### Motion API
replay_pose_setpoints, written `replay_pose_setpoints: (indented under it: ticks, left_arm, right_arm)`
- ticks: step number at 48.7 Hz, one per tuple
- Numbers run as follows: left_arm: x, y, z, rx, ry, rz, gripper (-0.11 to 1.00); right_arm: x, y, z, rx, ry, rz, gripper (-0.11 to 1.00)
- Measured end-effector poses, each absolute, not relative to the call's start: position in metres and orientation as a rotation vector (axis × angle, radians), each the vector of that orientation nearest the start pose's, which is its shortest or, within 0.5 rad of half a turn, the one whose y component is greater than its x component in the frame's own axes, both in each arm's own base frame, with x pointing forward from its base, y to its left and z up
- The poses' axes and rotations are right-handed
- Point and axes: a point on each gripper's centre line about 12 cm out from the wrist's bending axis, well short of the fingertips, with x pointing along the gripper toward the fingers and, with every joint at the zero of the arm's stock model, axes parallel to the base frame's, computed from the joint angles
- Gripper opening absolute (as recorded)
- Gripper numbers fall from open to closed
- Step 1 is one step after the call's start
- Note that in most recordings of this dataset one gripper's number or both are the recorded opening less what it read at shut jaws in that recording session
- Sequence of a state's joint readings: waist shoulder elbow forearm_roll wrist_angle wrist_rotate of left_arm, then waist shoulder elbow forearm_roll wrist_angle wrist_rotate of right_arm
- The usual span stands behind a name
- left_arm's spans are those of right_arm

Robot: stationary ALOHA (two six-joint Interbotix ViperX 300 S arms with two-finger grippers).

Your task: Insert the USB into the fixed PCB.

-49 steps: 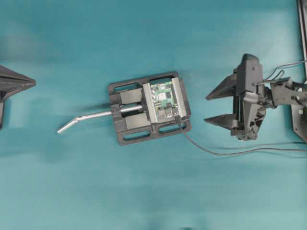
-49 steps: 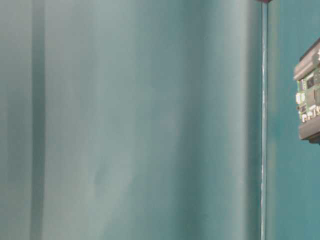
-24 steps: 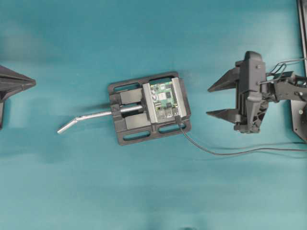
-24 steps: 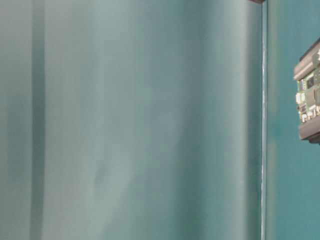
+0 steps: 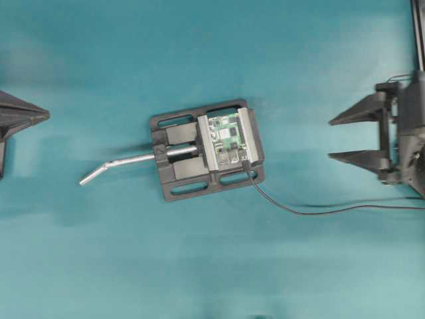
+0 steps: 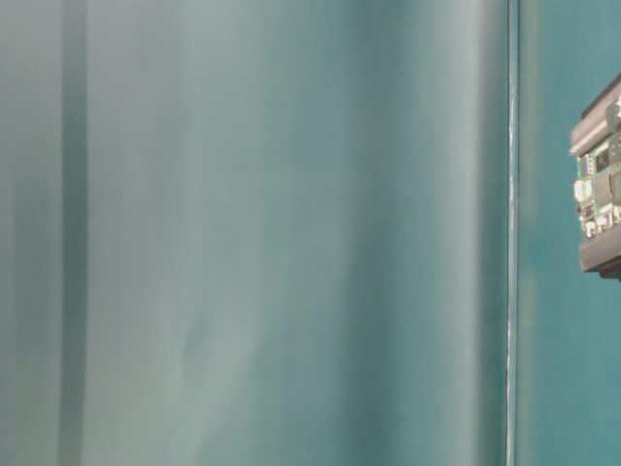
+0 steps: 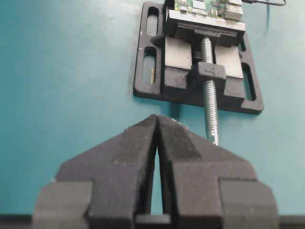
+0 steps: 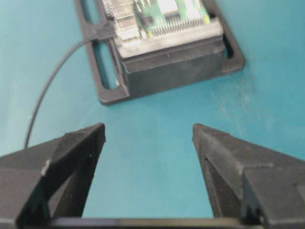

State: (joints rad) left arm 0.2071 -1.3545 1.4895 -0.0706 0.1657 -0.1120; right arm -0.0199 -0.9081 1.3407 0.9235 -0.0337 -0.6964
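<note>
Overhead view
- Vise base [image 5: 207, 149]: black and slotted, sitting on the teal table [image 5: 199, 266] near the middle.
- Fixed PCB [image 5: 226, 139]: green, clamped between the vise's grey blocks at the right part of the base.
- USB [image 5: 246, 165]: its black body sits at the lower right corner of the board, apparently plugged into the board's edge; the seating itself is too small to confirm.
- Cable [image 5: 319, 210]: thin and black, running from the plug down and rightward across the table to the right edge.
- Handle rod [image 5: 126, 163]: bent silver metal, sticking out to the left of the vise.
- Right gripper [image 5: 342, 138]: at the far right, well apart from the vise, fingers spread wide with nothing between them.
- Left gripper [image 5: 46, 116]: only a dark pointed tip shows at the left edge, well apart from the vise.

Table-level view
- Content: mostly blurred teal surface; a sliver of the green board [image 6: 604, 189] between grey blocks shows at the right edge.

Left wrist view
- Left gripper [image 7: 157, 119]: fingers pressed together, holding nothing.
- Vise screw [image 7: 209, 100]: threaded silver, pointing toward the camera from the black base.
- Board [image 7: 205, 5]: at the top edge, beyond the jaw block.

Right wrist view
- Right gripper [image 8: 148, 133]: fingers wide apart over bare table.
- Board and plug: the PCB [image 8: 162, 16] lies in the vise ahead; the USB [image 8: 102, 32] meets its left side, the cable [image 8: 47, 86] curving down to the left.
</note>
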Motion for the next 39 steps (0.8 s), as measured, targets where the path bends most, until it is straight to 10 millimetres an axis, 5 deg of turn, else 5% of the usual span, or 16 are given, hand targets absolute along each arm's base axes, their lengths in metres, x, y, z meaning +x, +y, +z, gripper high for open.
replay_pose_setpoints:
  ticks: [39]
  left_arm:
    - [0.128, 0.025, 0.175, -0.212, 0.278, 0.22, 0.0]
  right_arm:
    - [0.147, -0.003, 0.181, 0.19, 0.27, -0.049, 0.77]
